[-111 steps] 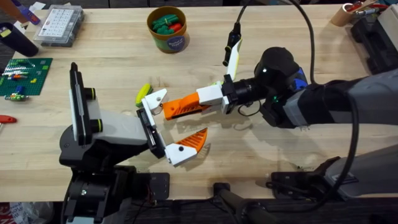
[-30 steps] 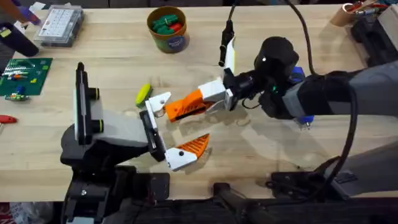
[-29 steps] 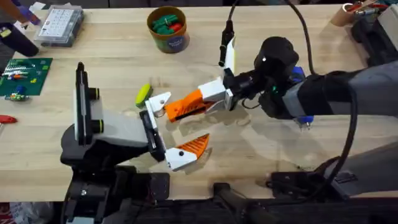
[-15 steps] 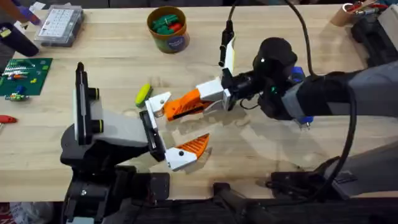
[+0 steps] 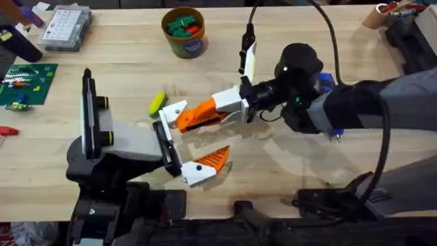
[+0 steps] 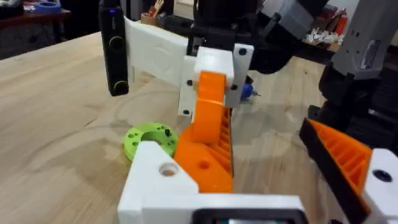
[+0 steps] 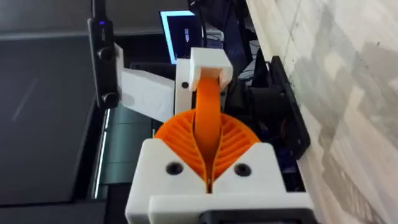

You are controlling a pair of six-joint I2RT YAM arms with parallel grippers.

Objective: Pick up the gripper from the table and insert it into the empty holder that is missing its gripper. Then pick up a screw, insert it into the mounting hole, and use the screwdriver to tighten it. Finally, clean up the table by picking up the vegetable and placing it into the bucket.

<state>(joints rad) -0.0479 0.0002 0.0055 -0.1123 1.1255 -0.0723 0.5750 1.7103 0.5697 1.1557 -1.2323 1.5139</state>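
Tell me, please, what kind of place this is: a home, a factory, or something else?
Most likely a robotics lab or workshop bench. Two robot arms work over a butcher-block table, the right end effector is shut on an orange ridged finger, and a clear parts organizer and a green circuit board lie nearby.

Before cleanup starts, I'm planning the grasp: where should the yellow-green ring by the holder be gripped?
Across the middle of the ring, from straight above: it stands on its edge on the table, round and narrow, with the holder close on one side.
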